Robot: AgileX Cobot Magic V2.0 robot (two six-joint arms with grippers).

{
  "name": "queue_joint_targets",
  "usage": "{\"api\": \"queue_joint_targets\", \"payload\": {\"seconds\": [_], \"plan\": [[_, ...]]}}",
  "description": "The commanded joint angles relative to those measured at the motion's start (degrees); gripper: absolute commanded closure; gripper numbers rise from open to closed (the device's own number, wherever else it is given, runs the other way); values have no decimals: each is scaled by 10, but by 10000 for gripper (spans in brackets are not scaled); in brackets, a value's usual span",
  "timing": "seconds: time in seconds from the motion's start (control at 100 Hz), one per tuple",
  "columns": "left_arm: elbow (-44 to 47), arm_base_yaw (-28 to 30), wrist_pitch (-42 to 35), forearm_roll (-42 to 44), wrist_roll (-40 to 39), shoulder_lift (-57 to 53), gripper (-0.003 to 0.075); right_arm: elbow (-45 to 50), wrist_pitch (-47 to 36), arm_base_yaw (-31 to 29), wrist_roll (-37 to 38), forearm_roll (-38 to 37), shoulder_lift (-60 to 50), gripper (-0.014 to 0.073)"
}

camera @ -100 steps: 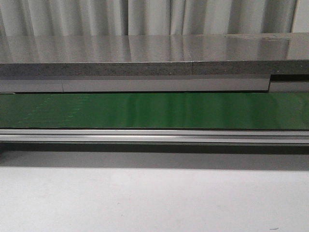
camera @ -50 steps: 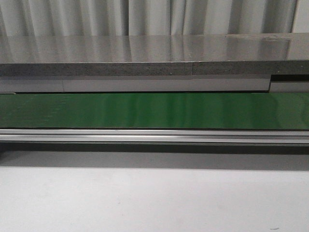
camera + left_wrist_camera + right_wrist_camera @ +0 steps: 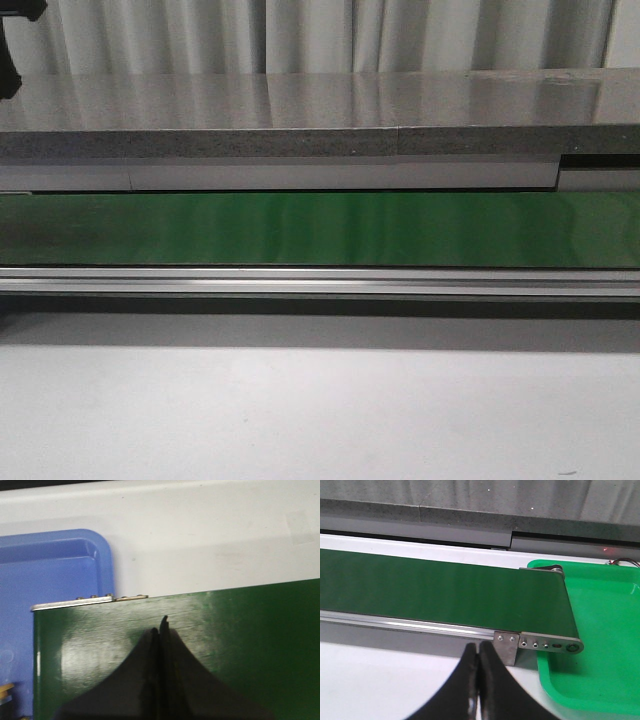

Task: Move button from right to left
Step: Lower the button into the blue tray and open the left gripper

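The button does not show clearly in any view. My left gripper (image 3: 161, 627) is shut with nothing between its fingers and hangs over the left end of the green conveyor belt (image 3: 240, 645). Beside that end lies a blue tray (image 3: 55, 565). A small tan and dark thing (image 3: 5, 692) sits in the tray at the frame's edge, too cut off to identify. My right gripper (image 3: 479, 650) is shut and empty, over the white table (image 3: 380, 680) just in front of the belt's right end (image 3: 540, 644).
A green tray (image 3: 600, 630) lies under and beyond the belt's right end. The belt (image 3: 320, 228) runs across the front view behind an aluminium rail (image 3: 320, 282), with a grey stone ledge (image 3: 300, 110) behind. A dark arm part (image 3: 8, 50) shows at the top left corner.
A dark arm part has come into the top left corner of the front view. The belt and table look the same.
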Motion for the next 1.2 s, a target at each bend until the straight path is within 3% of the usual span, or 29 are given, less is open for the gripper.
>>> {"api": "queue_joint_targets", "payload": {"seconds": [0.0,0.19,0.98,1.19], "plan": [[-17,-7,-29,-19,-7,-43,741,-15,-47,0,-1,-5,7,662],[10,-7,-50,-43,-7,-92,741,-15,-47,0,-1,-5,7,662],[286,-7,-210,-53,-7,-421,741,-15,-47,0,-1,-5,7,662],[349,-7,-218,-53,-7,-504,741,-15,-47,0,-1,-5,7,662]]}}
